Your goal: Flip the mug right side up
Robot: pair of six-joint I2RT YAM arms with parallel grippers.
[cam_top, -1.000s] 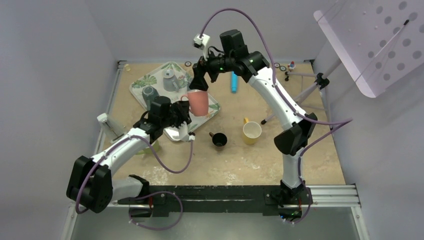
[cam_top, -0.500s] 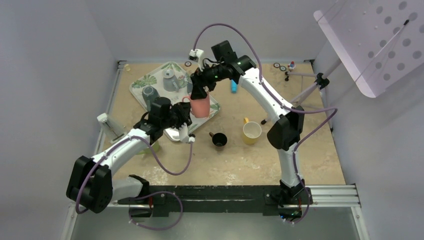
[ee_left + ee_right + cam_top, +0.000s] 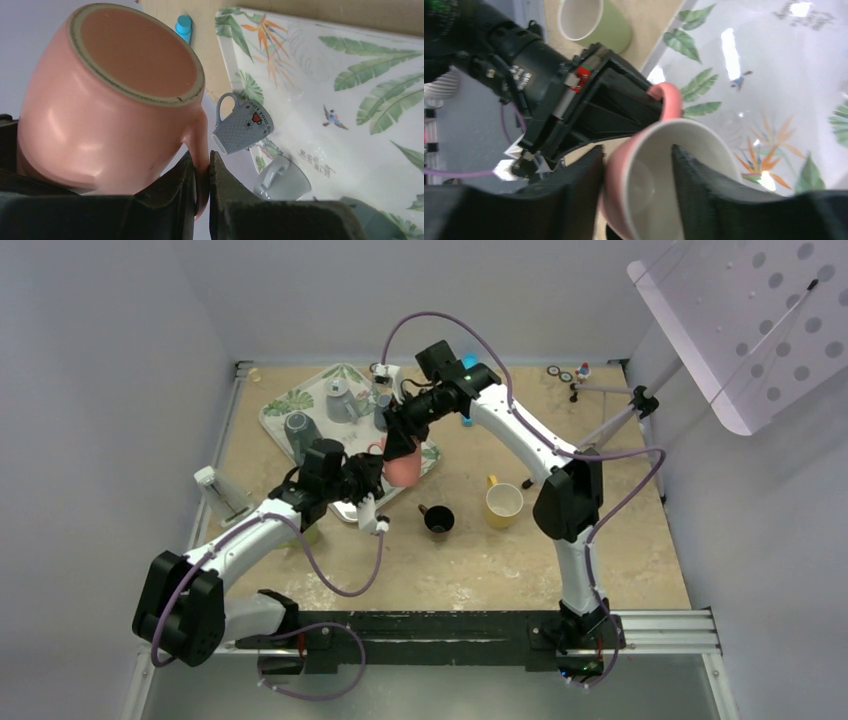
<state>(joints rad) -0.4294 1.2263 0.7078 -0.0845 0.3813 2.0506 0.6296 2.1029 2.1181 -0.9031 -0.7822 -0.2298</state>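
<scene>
The pink mug (image 3: 403, 469) hangs over the near right corner of the leaf-print tray (image 3: 285, 403). My left gripper (image 3: 371, 475) is shut on its handle; in the left wrist view the jaws (image 3: 202, 160) pinch the handle and the mug's base (image 3: 135, 55) faces the camera. My right gripper (image 3: 398, 436) is down on the mug from above. In the right wrist view it (image 3: 636, 162) is open, one finger against the outer wall and one inside the white mouth of the mug (image 3: 659, 175), with a gap to the wall.
On the tray (image 3: 350, 100) stand a dotted grey-blue mug (image 3: 243, 127), a pale grey mug (image 3: 280, 177) and a dark teal mug (image 3: 300, 427). A black cup (image 3: 438, 519) and a yellow mug (image 3: 503, 504) stand on the table. A green mug (image 3: 596, 22) is beside my left arm.
My right gripper came down onto the mug, and its fingers now straddle the rim. The left gripper kept its hold on the handle and hardly moved.
</scene>
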